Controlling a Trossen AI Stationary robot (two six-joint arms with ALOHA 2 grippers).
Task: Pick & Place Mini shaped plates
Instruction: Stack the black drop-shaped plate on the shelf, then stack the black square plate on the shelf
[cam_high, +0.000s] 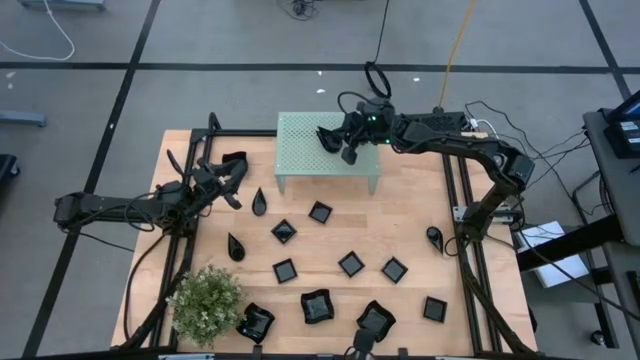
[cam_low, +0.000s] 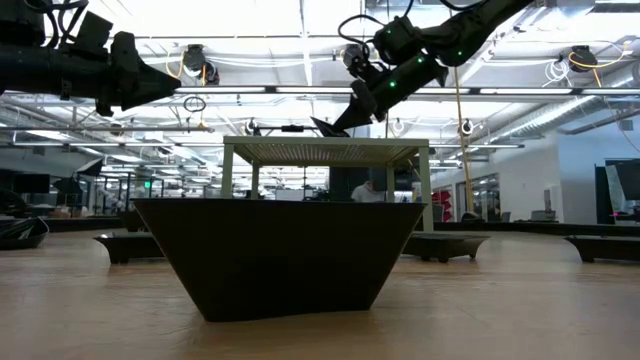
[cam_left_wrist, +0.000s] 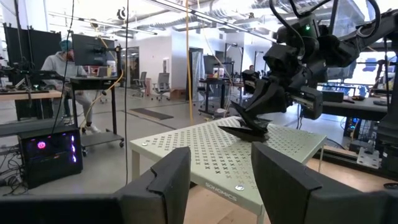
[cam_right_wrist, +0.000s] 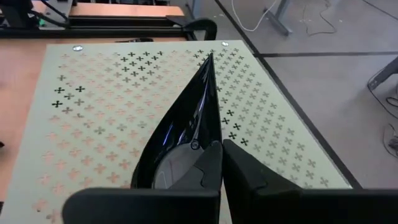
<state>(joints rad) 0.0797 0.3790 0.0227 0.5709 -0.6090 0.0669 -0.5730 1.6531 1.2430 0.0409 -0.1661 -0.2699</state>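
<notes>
Nearest the front edge of the bench, beside the green bushy plant, lie the larger wavy-edged plates, and one of them fills the low view as a broad dark trapezoid, simply because it sits just in front of that camera. Behind them the small square plates are scattered well apart across the wood, with teardrop plates toward the left and one near the right rail; that spacing looks deliberate, leaving room for fingers to come down on either side of a rim. The left tool waits at the left side of the bench, raised off the wood, its fingers parted and holding nothing, aimed toward the stand so it stays out of the working arm's way. Farthest back stands the mint-green perforated stand, which seems to be the drop-off for the dishes. Over it the right tool is clamped on the rim of a teardrop plate, fingers pinched tight on the thin edge since the glossy dish offers no other purchase. The plate hangs tilted, its pointed end up and its round end low near the perforated top; whether it touches is unclear. I judge the placing step is nearly done, with release to follow.
</notes>
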